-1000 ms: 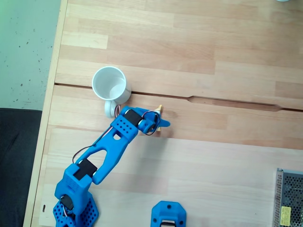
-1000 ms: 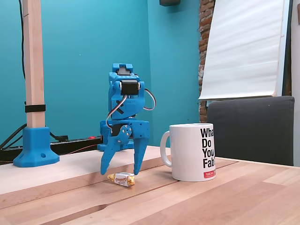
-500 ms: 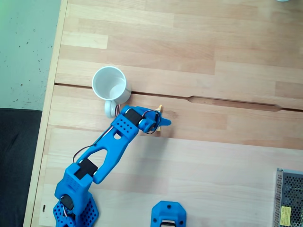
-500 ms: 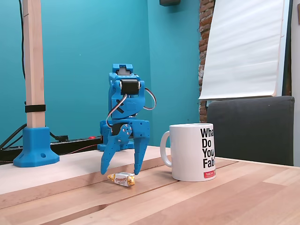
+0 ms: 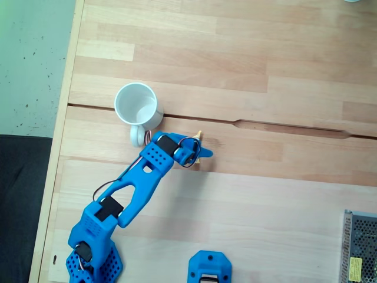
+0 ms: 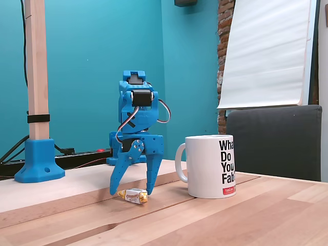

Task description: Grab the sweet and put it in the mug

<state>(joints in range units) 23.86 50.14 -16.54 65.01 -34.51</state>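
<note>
Basically the gripper (image 6: 130,192) was down at the table w/ its two blue fingers (image 6: 117,177) spread apart, tips low on either side of the sweet (image 6: 132,195), nothing clamped yet. In the side-on fixed view the sweet lay flat on the wooden table (image 6: 246,215), just in front of and between the fingertips; whether either tip touched the wrapper, can't tell. From the top-down fixed view the arm covered most of it, only a yellow-orange twisted end (image 5: 199,136) poked out past the gripper (image 5: 197,154).

The mug (image 6: 210,165) stood upright close by, to the right of the gripper in the side view, handle turned toward the arm. In the top-down view the mug (image 5: 138,105) sat up-left of the gripper, apart from the sweet, white inside looked bare.

Handling, as a judgement: sweet is prob. v. light, small hard or chewy core inside a thin crinkly wrapper. Wrapper likely slick, twisted ends floppy, so they'd give no hold. Best grip would be across the fat middle of the body, fingers squeezing the short way, not on the tails. Low profile means tips need to be right at the table surface or they'd close over the top and flick it away. Not fragile, so a firm squeeze shouldn't hurt it. Light enough that a nudge from one finger first could slide it along the wood.
</note>
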